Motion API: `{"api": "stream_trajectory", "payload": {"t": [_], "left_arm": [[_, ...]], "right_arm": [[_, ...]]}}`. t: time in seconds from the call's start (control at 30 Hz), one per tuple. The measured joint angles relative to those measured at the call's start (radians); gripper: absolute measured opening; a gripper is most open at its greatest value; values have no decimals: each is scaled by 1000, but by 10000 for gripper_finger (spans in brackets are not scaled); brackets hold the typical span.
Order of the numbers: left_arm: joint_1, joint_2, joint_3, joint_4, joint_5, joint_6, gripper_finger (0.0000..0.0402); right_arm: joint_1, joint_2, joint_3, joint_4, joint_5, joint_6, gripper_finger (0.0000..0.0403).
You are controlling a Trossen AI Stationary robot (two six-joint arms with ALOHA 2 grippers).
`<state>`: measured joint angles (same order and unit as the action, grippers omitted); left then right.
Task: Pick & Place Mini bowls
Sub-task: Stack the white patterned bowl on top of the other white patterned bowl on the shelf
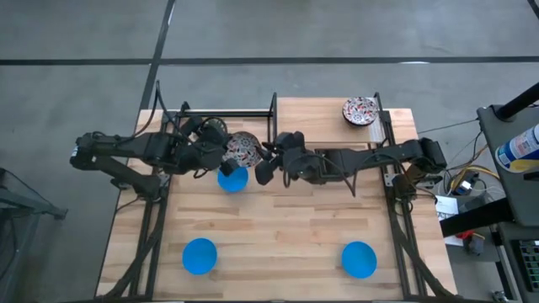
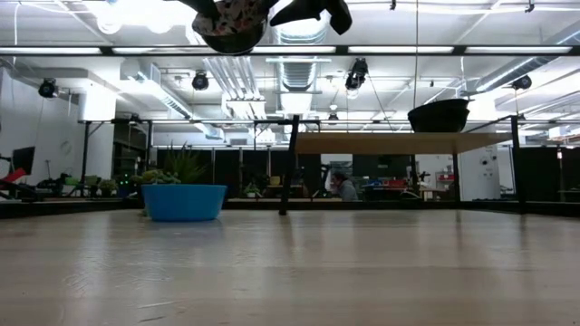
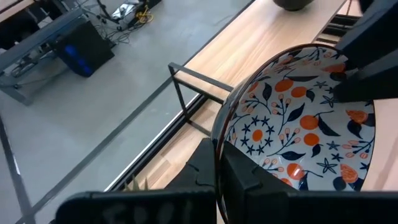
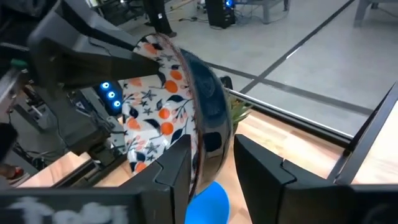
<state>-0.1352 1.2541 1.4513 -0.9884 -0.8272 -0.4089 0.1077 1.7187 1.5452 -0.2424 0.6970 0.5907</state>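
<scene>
My left gripper (image 3: 219,171) is shut on a white floral mini bowl (image 1: 243,149), held high above the table over a blue bowl (image 1: 232,178). In the low view the held bowl (image 2: 231,23) is at the top edge. My right gripper (image 4: 211,165) is open, and its fingers stand on either side of that bowl's opposite rim (image 4: 208,134). I cannot tell whether they touch it. Two more blue bowls (image 1: 200,256) (image 1: 360,258) sit on their bases near the table's near edge. A second floral bowl (image 1: 360,110) sits at the far right. My left gripper pinches the floral bowl's rim (image 3: 217,140) on the side toward the table's left, one finger inside the bowl and one outside. The fingers come in roughly level from the left. The bowl is lifted clear of the table and tilted.
A dark metal frame (image 1: 274,114) stands at the table's far edge, close behind both grippers. A small green plant (image 2: 163,177) shows behind the blue bowl (image 2: 184,201) in the low view. Bare wood lies across the table's middle (image 1: 286,227).
</scene>
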Motion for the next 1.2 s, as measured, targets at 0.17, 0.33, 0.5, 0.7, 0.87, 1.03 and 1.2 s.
{"api": "stream_trajectory", "payload": {"t": [0.17,0.33,0.5,0.7,0.87,1.03,1.2], "left_arm": [[0,0,0,2,-1,8,1],[0,0,0,3,7,5,5],[1,-1,1,42,11,-19,11],[0,-4,2,88,33,-21,42],[0,-6,2,118,48,-2,79],[0,-16,2,126,24,32,95],[0,-32,1,157,5,59,96]], "right_arm": [[-9,0,-1,1,-17,5,102],[-22,0,-1,-12,-75,44,59],[-32,0,-1,-25,-92,59,18],[-43,0,-3,-31,-116,74,10],[-52,0,-3,-8,-177,68,8],[-67,-6,-2,-6,-201,68,8],[-90,-7,0,-30,-244,112,8]]}}
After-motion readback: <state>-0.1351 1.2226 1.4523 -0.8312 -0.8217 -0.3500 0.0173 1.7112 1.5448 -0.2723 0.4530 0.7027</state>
